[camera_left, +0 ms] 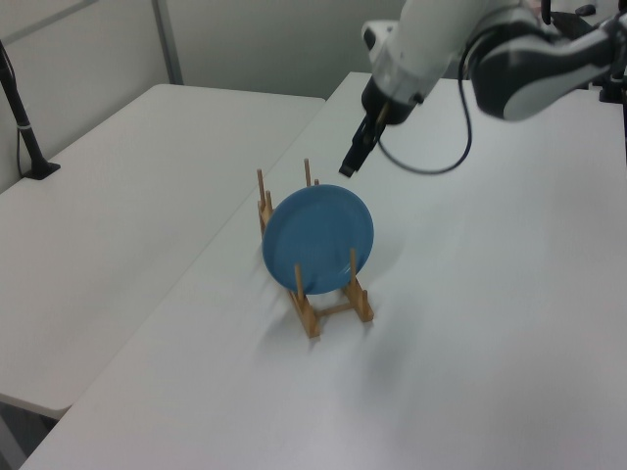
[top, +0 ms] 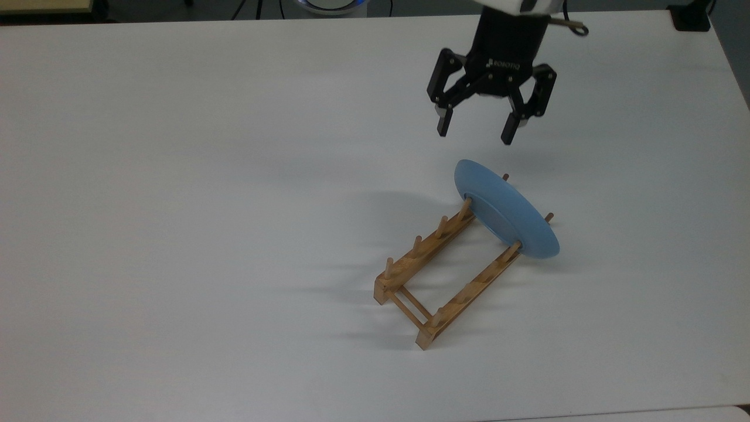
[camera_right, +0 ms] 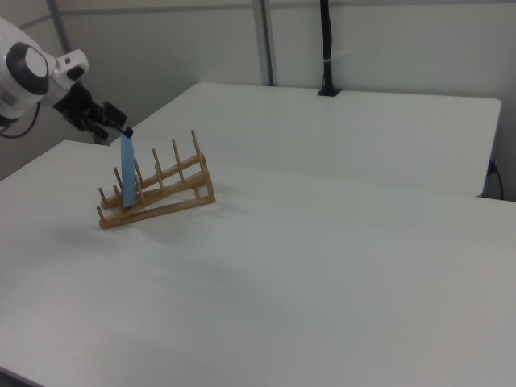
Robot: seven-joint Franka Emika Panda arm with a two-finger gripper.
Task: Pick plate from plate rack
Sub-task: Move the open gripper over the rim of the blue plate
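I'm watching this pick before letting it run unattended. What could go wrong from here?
The round light-blue plate stands on edge in the end slot of the small light-brown wooden rack. The open gripper hovers off to one side; a misaligned descent might strike the rim, or the upright pegs. The light rack might lift or slide with the plate.

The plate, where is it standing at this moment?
The plate stands on edge in the end slot of the plate rack, at the rack's upper-right end in the top view. The open end effector hangs above it, not touching.
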